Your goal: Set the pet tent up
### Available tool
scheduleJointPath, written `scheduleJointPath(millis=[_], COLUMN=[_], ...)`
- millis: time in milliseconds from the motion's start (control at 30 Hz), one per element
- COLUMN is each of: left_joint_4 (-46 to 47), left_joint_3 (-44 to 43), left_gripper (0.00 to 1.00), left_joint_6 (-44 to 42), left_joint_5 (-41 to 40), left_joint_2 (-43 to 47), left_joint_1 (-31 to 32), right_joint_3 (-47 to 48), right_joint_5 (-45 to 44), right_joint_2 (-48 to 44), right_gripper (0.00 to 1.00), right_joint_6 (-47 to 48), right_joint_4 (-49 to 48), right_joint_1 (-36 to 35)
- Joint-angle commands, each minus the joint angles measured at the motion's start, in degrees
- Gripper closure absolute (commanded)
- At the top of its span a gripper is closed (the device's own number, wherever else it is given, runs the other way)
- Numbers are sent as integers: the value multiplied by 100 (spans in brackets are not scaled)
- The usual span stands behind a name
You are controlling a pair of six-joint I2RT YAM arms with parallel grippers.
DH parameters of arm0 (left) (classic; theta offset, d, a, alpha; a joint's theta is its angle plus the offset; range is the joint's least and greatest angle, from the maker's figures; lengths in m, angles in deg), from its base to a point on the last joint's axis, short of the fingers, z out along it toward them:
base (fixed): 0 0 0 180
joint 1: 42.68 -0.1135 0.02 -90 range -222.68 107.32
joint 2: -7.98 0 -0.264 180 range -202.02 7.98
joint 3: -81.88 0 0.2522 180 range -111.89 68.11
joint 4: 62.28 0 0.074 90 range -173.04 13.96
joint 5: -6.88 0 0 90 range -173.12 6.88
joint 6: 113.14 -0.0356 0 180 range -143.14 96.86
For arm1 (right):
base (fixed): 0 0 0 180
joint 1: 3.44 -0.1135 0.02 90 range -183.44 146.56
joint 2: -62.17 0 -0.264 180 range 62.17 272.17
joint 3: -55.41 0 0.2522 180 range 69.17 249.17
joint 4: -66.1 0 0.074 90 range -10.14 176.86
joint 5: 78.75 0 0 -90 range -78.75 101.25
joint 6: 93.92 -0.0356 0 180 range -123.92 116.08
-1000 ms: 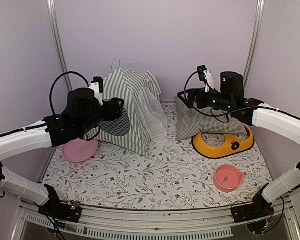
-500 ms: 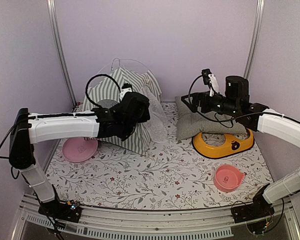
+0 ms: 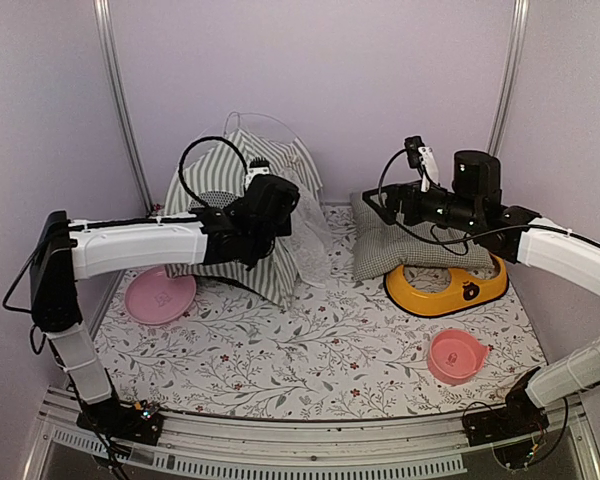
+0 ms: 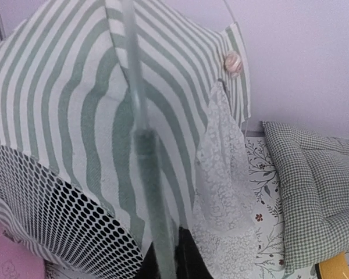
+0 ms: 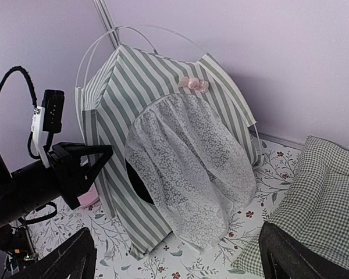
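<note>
Grey-green striped pet tent (image 5: 134, 81), far left: pinches its front edge with left gripper (image 5: 109, 149), holds right gripper (image 5: 173, 241) spread wide near checked cushion (image 5: 320, 192).

White-shelled arms (image 3: 130, 245), black joints (image 3: 477, 172), looping black cables (image 3: 192, 152)

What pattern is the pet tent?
Pet tent: grey-green and white stripes, best in left wrist view.

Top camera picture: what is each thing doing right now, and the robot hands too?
pet tent, standing, lace curtain hanging down
cushion, lying down, untouched
left gripper, shut on the tent's front edge
right gripper, open, empty, above the cushion
pink bowl, upright, empty
pink dish, upright, empty
</note>
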Motion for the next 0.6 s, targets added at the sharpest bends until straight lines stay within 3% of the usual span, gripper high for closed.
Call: scheduleJointPath(millis=[0,200,333,567], left_joint_4=[583,811,613,963], left_joint_3=[62,343,604,1682], left_gripper=[97,100,100,100], left_joint_6=[-1085,-1983,-1740,-2142], left_joint_5=[254,1176,2408,4140], left_joint_2=[653,1359,1825,2527], left_joint_1=[-58,-247,-828,-1850], right_joint_3=[165,282,388,413], right_joint_5=[69,0,-45,-165], right_joint_2=[-168,-136,-115,-80], right_gripper=[1,1,1,1], right_joint_6=[-35,-18,-4,-27], right_joint_4=[-6,20,54,158], right_joint_1=[15,16,17,17])
